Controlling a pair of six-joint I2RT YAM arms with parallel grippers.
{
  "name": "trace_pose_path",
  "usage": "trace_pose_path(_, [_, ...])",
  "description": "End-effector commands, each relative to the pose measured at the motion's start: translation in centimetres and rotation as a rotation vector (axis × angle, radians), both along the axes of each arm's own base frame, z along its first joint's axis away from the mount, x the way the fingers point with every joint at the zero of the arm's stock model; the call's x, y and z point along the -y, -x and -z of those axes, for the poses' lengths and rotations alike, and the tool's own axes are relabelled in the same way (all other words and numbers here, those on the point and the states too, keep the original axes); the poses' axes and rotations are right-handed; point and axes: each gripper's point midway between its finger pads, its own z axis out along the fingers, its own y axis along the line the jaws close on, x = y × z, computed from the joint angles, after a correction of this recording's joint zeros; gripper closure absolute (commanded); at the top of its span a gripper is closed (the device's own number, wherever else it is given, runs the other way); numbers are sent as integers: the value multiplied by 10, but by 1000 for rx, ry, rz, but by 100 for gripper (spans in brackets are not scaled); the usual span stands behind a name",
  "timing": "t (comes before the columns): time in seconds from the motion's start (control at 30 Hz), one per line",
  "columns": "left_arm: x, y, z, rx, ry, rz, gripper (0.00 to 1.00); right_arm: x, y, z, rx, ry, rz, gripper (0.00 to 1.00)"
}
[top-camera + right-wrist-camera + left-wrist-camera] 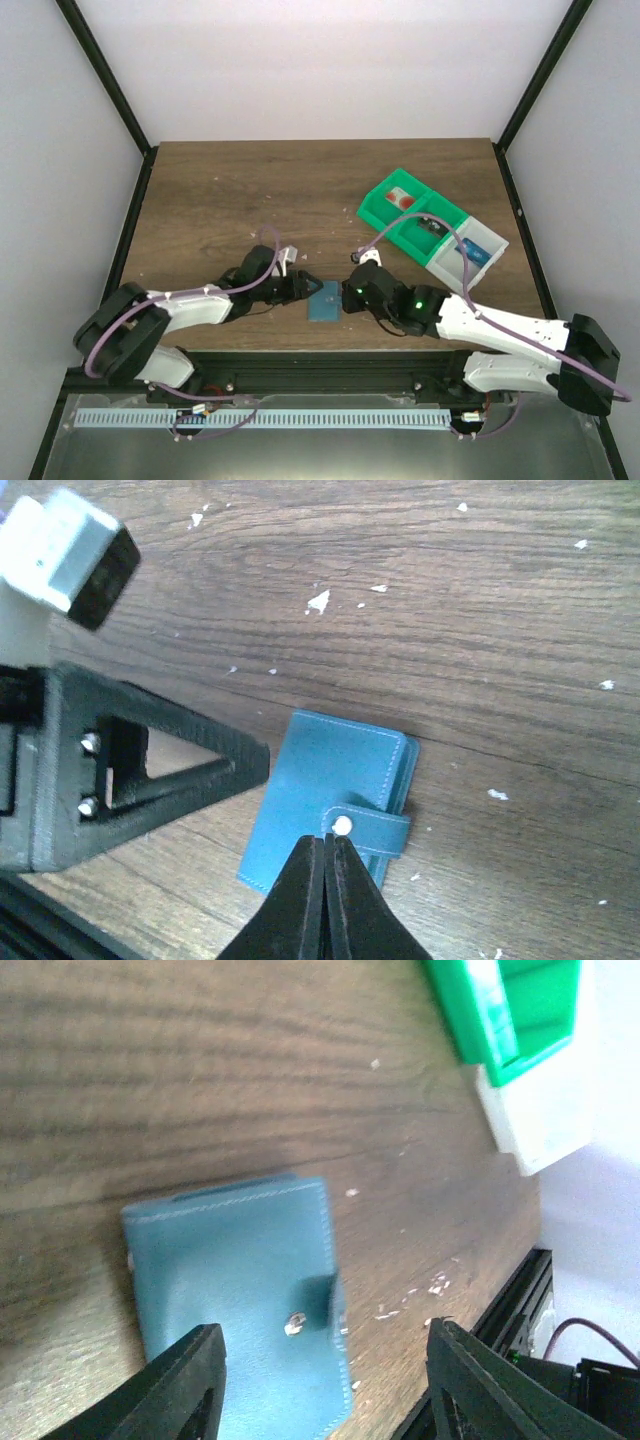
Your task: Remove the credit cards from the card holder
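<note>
**Top view:** holder (325, 300) lies flat on the tabletop (220, 200), near the front edge, betw. the two hands. Left hand (308, 286) is at its left side, right hand (346, 296) at its right. From up here both are just dark lumps, so can't tell how far either is open. Green bin (400, 205) and white bin (470, 252) sit right together at right rear. There are red and blue bits inside, too small to name.

**Left wrist view:** blurry. Left hand (322, 1335) is open, fingers (185, 1385) spread either side of the holder's (235, 1270) near end, nothing gripped. Holder is folded shut, w/ strap (318, 1300) and snap (294, 1324) at its edge. Its lower part is cut off by the frame. Only corners of the bins show, top right.

**Right wrist view:** right hand (326, 848) is shut tight, tips together, nothing seen betw. them. The tips sit just below the snap (343, 825), over the holder. Touching or hovering, can't tell. Strap (378, 830) stands up at the right edge, unfastened, but the inside is hidden. One of the left hand's fingers (150, 780) has its tip just beside the holder's left edge.
</note>
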Motion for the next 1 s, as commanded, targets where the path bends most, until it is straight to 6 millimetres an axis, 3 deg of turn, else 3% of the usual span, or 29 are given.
trace_pose_path(0.0, [-9,-9,-20,80,-65,-25,38,-14,1,-18,6,-126,-21,99])
trace_pose_path(0.1, [-17,-5,-21,85,-81,-35,26,-19,3,-27,3,-175,-36,100])
trace_pose_path(0.27, [-23,4,-19,78,-90,-24,21,-26,11,-42,1,-278,-71,100])
trace_pose_path(0.37, [-26,9,-19,68,-98,-11,5,-34,17,-48,0,-345,-118,100])
trace_pose_path(0.63, [-25,28,-49,136,15,44,8,-47,23,-66,-6,-461,-160,100])
trace_pose_path(0.7, [-26,28,-47,126,-4,46,10,-46,22,-67,6,-476,-160,100])
trace_pose_path(0.83, [-32,25,-32,96,-57,21,21,-28,10,-40,1,-338,-53,96])
trace_pose_path(0.9, [-26,28,-27,54,-21,23,29,-24,11,-18,-28,-224,-61,72])
trace_pose_path(0.97, [-19,33,-23,20,40,45,34,-23,13,9,-93,-104,-62,66])
